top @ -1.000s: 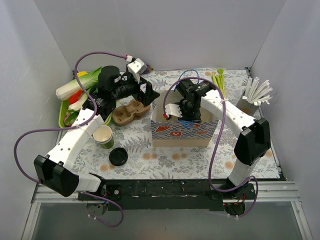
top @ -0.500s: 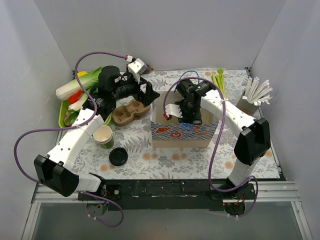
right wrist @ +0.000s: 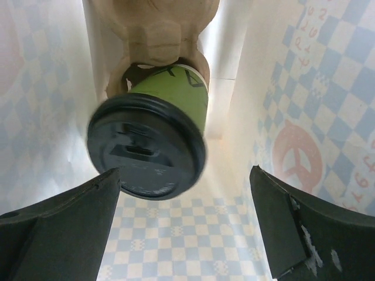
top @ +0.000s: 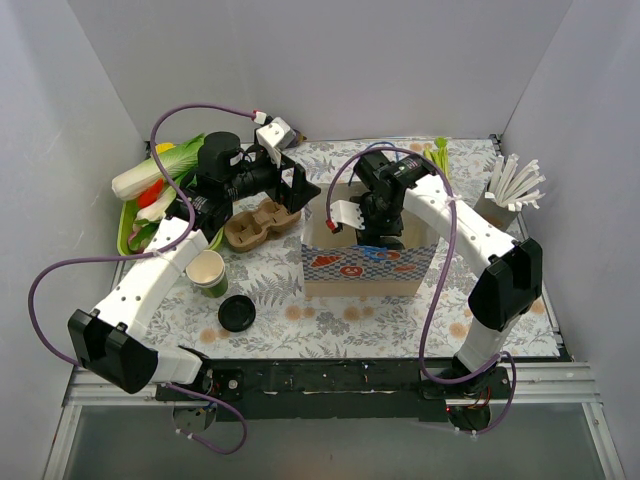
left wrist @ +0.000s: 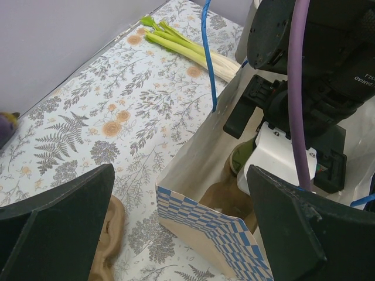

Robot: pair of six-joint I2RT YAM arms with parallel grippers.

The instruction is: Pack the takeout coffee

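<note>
The takeout coffee (right wrist: 153,143), a green cup under a black lid, stands in a brown pulp carrier (right wrist: 158,23) inside the blue-checked paper bag (top: 365,268). My right gripper (right wrist: 184,172) hangs over it inside the bag mouth, open, with its fingers apart from the cup on either side. From above, the right gripper (top: 372,225) is sunk in the bag's top. My left gripper (left wrist: 181,193) is open and empty, hovering just left of the bag (left wrist: 199,175). A sliver of the green cup (left wrist: 241,157) shows there.
A lidless green cup (top: 207,272) and a loose black lid (top: 237,314) sit at the front left. A second pulp carrier (top: 262,222) lies left of the bag, with a vegetable tray (top: 150,195) beyond. Leeks (top: 438,165) and a holder of white sticks (top: 515,185) stand at the back right.
The right wrist has risen a little at the bag's mouth. The left arm has stayed put.
</note>
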